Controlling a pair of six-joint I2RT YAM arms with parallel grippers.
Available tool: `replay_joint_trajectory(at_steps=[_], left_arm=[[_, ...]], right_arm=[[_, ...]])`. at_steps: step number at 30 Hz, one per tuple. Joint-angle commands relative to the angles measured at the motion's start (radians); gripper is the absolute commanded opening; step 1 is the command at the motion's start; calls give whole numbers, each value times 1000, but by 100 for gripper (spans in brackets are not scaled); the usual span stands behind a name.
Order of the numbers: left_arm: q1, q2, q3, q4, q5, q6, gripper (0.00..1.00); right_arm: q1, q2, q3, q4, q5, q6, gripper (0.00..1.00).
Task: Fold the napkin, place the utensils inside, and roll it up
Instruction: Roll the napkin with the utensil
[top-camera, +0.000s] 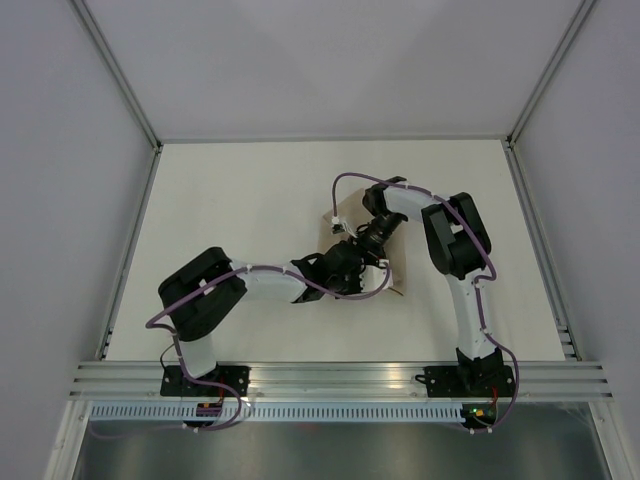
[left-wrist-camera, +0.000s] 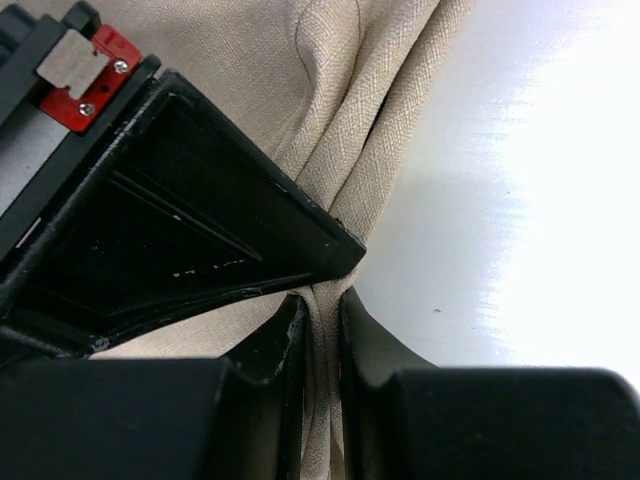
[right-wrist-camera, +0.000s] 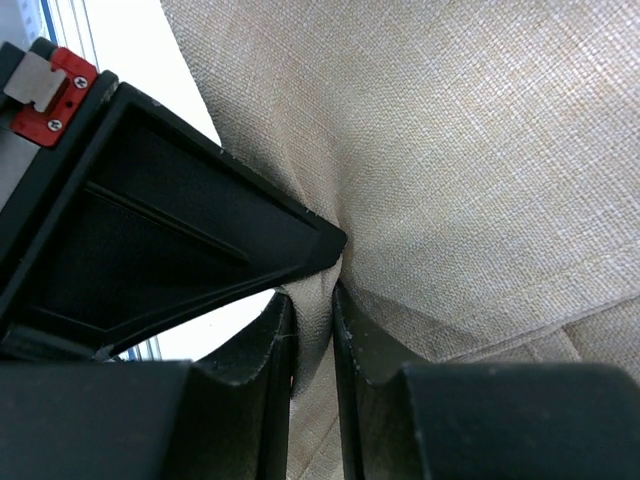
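**Overhead and wrist views.** We see the left arm (top-camera: 262, 284) rise from its base at the near edge, bend at the elbow and reach rightward, low across the table (top-camera: 230, 200). The right arm (top-camera: 452, 238) stands up from its base, folds at the elbow and reaches leftward and down. The two wrists meet near the middle of the table, just beside one another, with the right one on the far side of the left.

Beneath them lies the napkin (top-camera: 334, 214). In the overhead view its tan cloth shows only past the far-left and near-right edges of the wrists.

In the left wrist view, we find the left gripper (left-wrist-camera: 320, 305) clamped on a gathered fold of the cloth. The fold runs up between the two fingers and fans out beyond them in creases, with bare table to the right.

In the right wrist view, the right gripper (right-wrist-camera: 312, 297) likewise pinches a ridge of the cloth between nearly closed fingers. The fabric is puckered at the grip and spreads away from the fingertips.
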Motion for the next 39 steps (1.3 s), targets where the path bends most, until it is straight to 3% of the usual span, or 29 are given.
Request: replay_joint_trajectory(at_steps=[1,4,10,16,23,31,39], left_arm=[[20,45,38,-105,91,-83,2],[28,46,47,-119,131,-104,2],[43,51,64,-179,219,-147,2],[54,68,86,-210,280,-179,2],[85,71,96,-233,386,-218,2],[143,127,161,-320,535,-263,2],[238,196,214,-378,752,-313,2]], right_arm=[[6,16,-63,149,144,-30,25],[3,-39,-95,184,134,6,41],[-12,-186,-172,275,112,119,52],[-37,-315,-274,460,183,297,53],[-147,-439,-377,605,177,394,53],[-236,-644,-535,707,173,345,53],[-241,-916,-819,884,187,258,54]])
